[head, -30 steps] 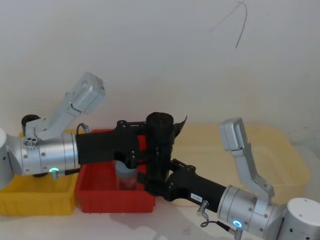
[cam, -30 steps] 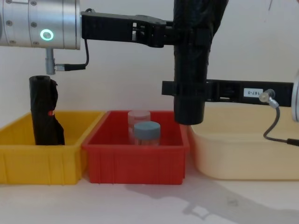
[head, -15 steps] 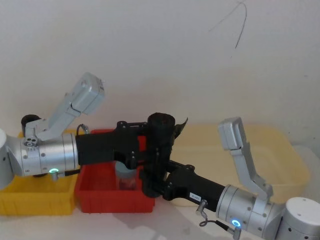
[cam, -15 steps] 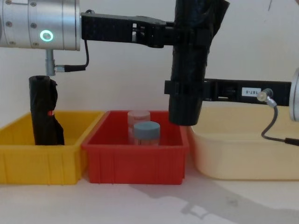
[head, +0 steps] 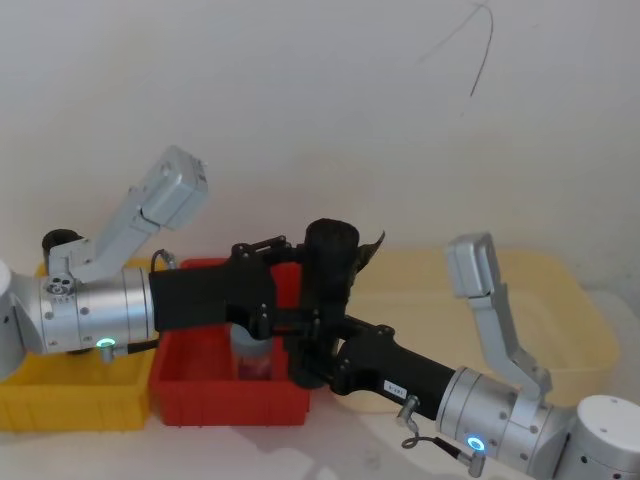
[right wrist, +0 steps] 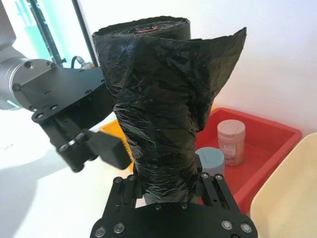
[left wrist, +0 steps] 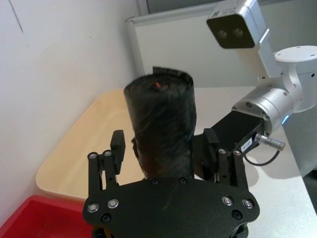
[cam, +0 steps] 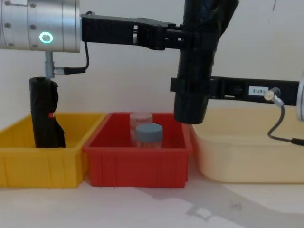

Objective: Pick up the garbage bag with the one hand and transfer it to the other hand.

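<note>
Now, with the left tool (cam: 190, 38) open high around the garbage bag (cam: 194, 64) and the right tool (cam: 190, 88) gripping below it, we should move the left away slowly.

A robotics lab bench, set up for manipulation trials: two silver robot arms (head: 90, 310) with glowing status rings reach over a plain white tabletop (cam: 152, 209) pushed against a bare white wall (head: 300, 100). Plastic sorting bins stand in a row, a yellow bin (cam: 42, 166), a red bin (cam: 137, 166) and a cream tub (cam: 247, 161), with two small lidded sample jars (cam: 148, 133) in the red one. A white framed panel (left wrist: 198, 49) stands behind the bench in the left wrist view
</note>
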You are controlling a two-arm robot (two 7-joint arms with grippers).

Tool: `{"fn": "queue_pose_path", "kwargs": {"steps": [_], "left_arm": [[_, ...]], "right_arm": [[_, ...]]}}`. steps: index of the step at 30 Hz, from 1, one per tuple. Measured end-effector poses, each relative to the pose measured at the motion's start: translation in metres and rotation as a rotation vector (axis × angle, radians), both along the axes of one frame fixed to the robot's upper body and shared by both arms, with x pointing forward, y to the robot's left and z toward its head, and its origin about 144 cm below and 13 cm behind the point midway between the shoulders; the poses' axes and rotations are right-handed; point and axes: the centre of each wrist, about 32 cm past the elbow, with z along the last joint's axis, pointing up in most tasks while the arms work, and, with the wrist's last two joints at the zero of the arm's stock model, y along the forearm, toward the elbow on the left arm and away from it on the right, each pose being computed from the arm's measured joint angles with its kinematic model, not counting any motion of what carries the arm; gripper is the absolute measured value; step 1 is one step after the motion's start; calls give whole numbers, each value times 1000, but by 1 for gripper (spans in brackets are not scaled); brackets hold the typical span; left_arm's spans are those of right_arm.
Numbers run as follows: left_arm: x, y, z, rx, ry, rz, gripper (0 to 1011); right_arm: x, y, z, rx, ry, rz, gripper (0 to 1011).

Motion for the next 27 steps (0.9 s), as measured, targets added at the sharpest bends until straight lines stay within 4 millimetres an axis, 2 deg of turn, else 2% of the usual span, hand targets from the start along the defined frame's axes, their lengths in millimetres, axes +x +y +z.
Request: {"fn": "queue_pose_path", "kwargs": {"steps": [2, 4, 27], "left_arm": [[-1, 1, 0, 1, 1, 8, 980], [-1, 2, 0, 1, 2, 15, 1001], [-17, 31, 1, -55, 24, 136, 1001]], "right_arm": [[0, -1, 0, 5, -3, -6, 537], [1, -2, 0, 7, -4, -12, 537], [22, -17, 6, -46, -39, -141, 537]]}}
